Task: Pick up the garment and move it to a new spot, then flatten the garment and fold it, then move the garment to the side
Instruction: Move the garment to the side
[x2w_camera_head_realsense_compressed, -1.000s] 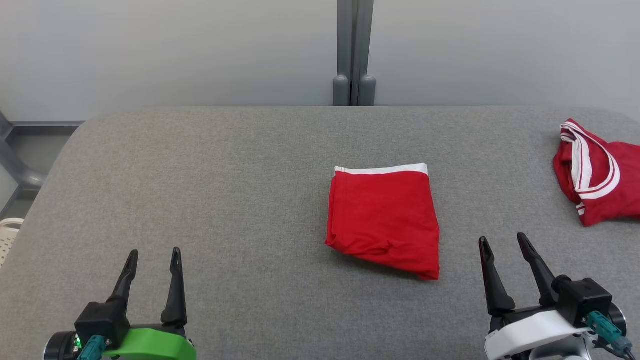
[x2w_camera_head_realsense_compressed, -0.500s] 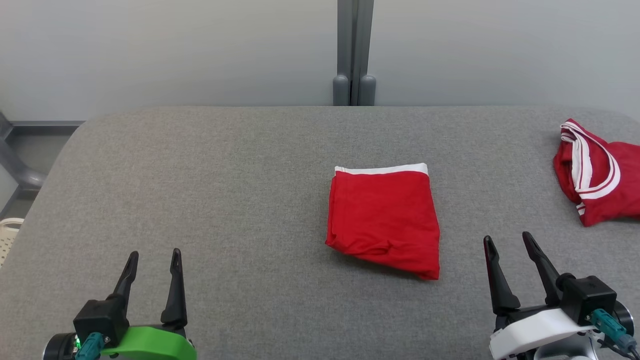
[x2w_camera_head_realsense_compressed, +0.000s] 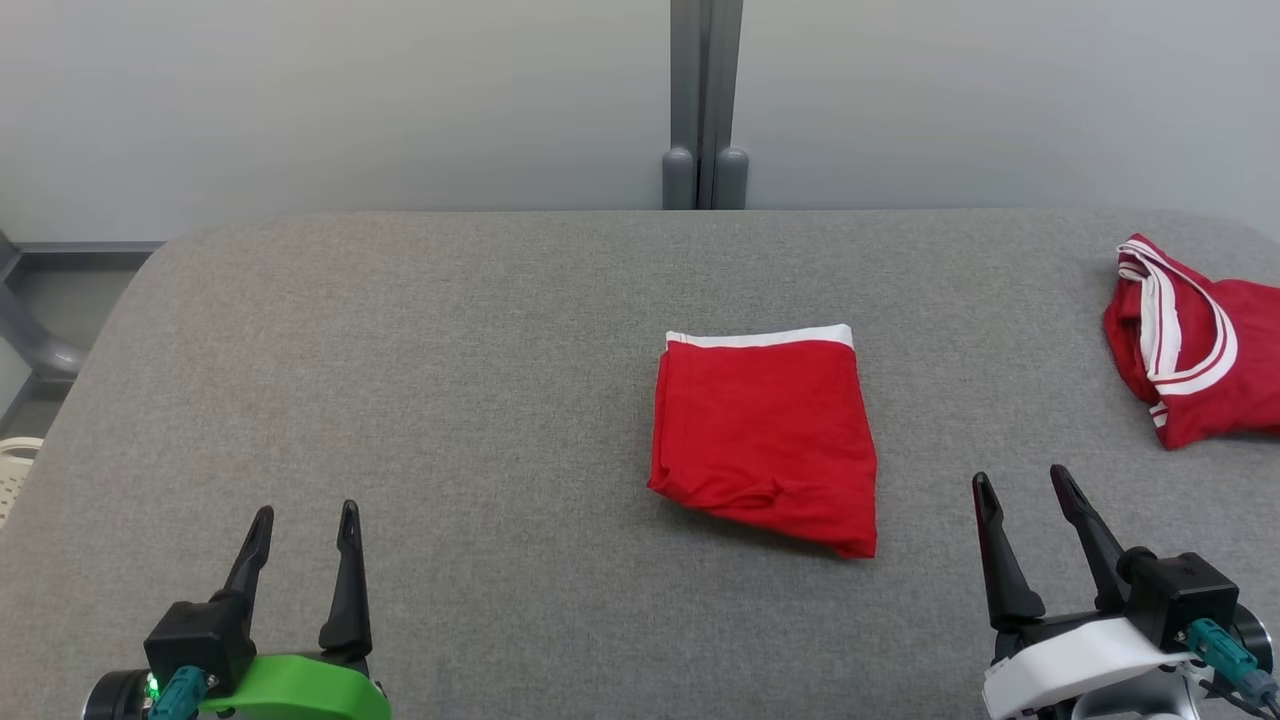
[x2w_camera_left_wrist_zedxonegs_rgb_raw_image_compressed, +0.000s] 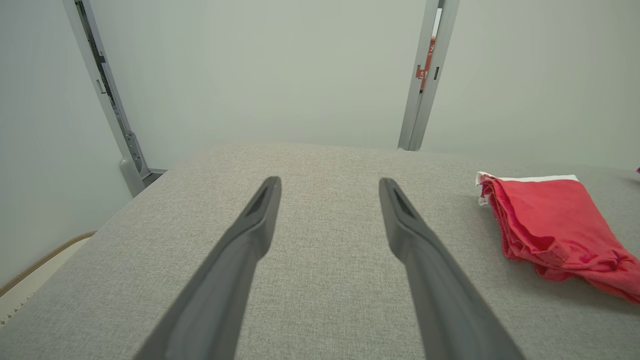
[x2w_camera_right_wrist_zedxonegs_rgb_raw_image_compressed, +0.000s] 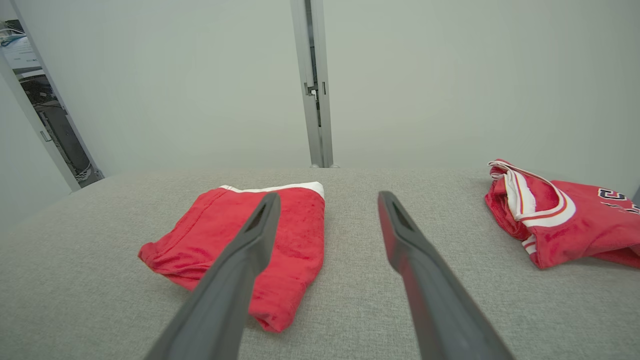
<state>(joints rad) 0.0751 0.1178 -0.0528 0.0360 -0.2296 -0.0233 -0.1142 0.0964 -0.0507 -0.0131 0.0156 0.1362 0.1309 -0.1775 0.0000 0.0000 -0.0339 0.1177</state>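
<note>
A red garment (x2w_camera_head_realsense_compressed: 765, 440) with a white band along its far edge lies folded into a rough square at the middle of the grey padded table (x2w_camera_head_realsense_compressed: 450, 350). It also lies at the right in the left wrist view (x2w_camera_left_wrist_zedxonegs_rgb_raw_image_compressed: 550, 220) and behind the left finger in the right wrist view (x2w_camera_right_wrist_zedxonegs_rgb_raw_image_compressed: 200, 225). My left gripper (x2w_camera_head_realsense_compressed: 305, 510) (x2w_camera_left_wrist_zedxonegs_rgb_raw_image_compressed: 330, 181) hovers open at the near left, far from the cloth. My right gripper (x2w_camera_head_realsense_compressed: 1020, 476) (x2w_camera_right_wrist_zedxonegs_rgb_raw_image_compressed: 328, 195) is open just right of the garment's near corner, apart from it. Both hold nothing.
A second red garment, a jersey (x2w_camera_head_realsense_compressed: 1200, 380) (x2w_camera_right_wrist_zedxonegs_rgb_raw_image_compressed: 575, 225) with white-striped trim, lies crumpled at the table's far right edge. A grey post (x2w_camera_head_realsense_compressed: 705, 100) stands behind the table against the pale wall. A white basket (x2w_camera_head_realsense_compressed: 15, 470) peeks in beyond the left edge.
My right gripper has drifted slightly to the right, staying open. The left gripper and both garments have held still; the head view shifted a little.
</note>
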